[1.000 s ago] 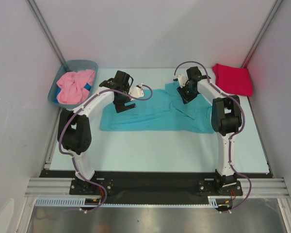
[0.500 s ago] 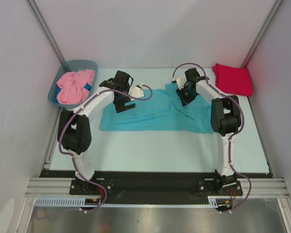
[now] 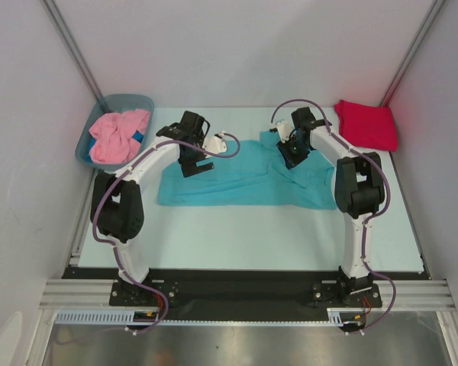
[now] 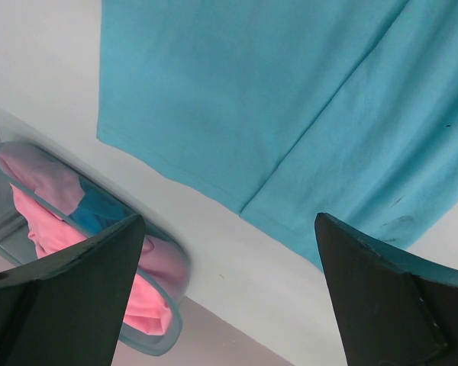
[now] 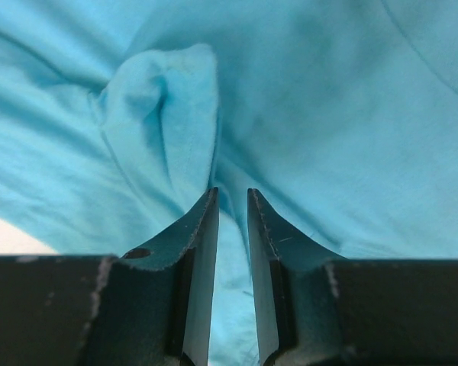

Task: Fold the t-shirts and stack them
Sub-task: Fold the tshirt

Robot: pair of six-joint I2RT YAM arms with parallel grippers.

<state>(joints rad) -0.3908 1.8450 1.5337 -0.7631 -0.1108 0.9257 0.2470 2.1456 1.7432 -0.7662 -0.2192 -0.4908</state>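
Note:
The turquoise t-shirt (image 3: 237, 183) lies spread across the middle of the table, bunched at its right end. My right gripper (image 3: 291, 155) is down on its back right part, its jaws nearly closed on a raised fold of the turquoise cloth (image 5: 168, 114). In the right wrist view the gripper (image 5: 231, 200) has cloth between its fingers. My left gripper (image 3: 189, 165) hovers open and empty over the shirt's back left edge (image 4: 252, 99). The crimson t-shirt (image 3: 366, 123) lies folded at the back right. The pink t-shirt (image 3: 118, 136) is crumpled in the tub.
The grey-blue plastic tub (image 3: 146, 103) stands at the back left corner; it also shows in the left wrist view (image 4: 149, 339). White enclosure walls close the table on the left, back and right. Bare table lies in front of the turquoise shirt.
My right gripper has shifted slightly toward the front and closed on the cloth fold. The left arm has not moved.

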